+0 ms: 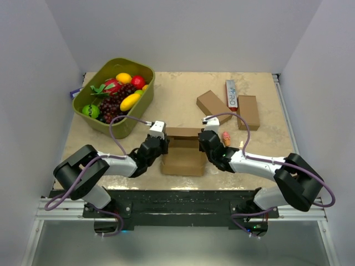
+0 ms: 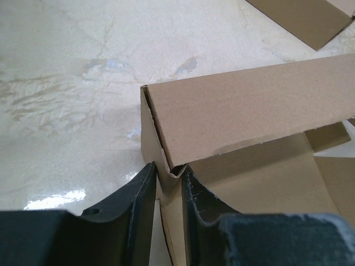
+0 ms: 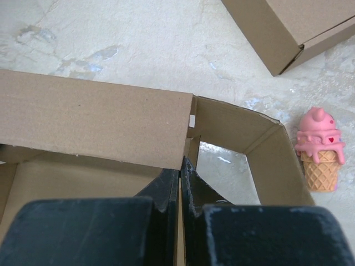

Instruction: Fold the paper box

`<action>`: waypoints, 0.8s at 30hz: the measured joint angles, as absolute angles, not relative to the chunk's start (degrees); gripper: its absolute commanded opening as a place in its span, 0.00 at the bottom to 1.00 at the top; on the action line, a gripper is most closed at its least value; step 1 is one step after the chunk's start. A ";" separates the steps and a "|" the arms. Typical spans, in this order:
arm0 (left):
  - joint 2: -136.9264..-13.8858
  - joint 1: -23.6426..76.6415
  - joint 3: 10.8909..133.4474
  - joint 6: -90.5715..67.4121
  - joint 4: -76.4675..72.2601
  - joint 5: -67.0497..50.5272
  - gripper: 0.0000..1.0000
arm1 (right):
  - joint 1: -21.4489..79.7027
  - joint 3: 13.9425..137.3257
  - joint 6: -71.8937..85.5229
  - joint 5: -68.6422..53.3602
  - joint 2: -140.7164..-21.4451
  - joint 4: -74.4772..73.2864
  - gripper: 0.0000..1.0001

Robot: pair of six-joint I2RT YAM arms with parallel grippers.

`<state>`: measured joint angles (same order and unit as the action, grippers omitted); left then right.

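Hiding both sets of fingertips from the top view, the wrists crowd the box, which lies open at the near middle of the table with its far panel standing up. Both wrist views cut off its near part. The left gripper straddles the left wall's far corner with its jaws slightly apart; whether they pinch it cannot be told. The right gripper is closed tight on a thin cardboard edge at the box's right side.
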<state>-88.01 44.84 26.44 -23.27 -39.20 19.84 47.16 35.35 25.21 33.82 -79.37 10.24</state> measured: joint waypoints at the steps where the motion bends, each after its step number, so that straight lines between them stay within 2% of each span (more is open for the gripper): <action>1: -88.12 45.15 26.00 -22.92 -40.05 21.06 0.11 | 47.27 35.48 25.43 33.58 -79.37 10.09 0.00; 13: -88.18 48.36 23.75 -18.41 -43.72 33.78 0.05 | 48.16 37.06 28.40 30.37 -77.52 5.58 0.00; 14: -88.18 48.47 23.66 -18.09 -43.88 34.04 0.05 | 48.18 37.23 28.53 30.20 -77.43 5.17 0.03; 15: -88.18 48.53 23.55 -17.69 -44.12 34.11 0.05 | 48.23 37.43 28.62 30.02 -77.30 4.60 0.10; 16: -88.18 48.53 23.40 -17.19 -44.34 33.78 0.04 | 48.27 37.60 28.73 29.85 -77.12 3.99 0.29; 18: -88.09 48.51 23.22 -16.56 -44.53 33.01 0.02 | 48.31 37.76 29.26 29.28 -76.58 3.03 0.46; 19: -88.01 48.45 23.22 -16.34 -44.31 32.49 0.01 | 48.31 37.80 28.91 28.95 -76.12 2.02 0.59; 22: -87.09 48.25 23.99 -15.79 -40.99 30.28 0.00 | 48.31 37.80 27.99 27.75 -73.54 -0.73 0.72; 24: -86.43 48.03 25.32 -15.38 -37.78 28.16 0.00 | 48.31 37.78 26.68 26.44 -70.13 -1.98 0.74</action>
<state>-86.43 48.03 25.32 -15.38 -37.78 28.16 48.31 37.78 26.68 26.44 -70.13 -1.98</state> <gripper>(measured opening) 0.205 0.695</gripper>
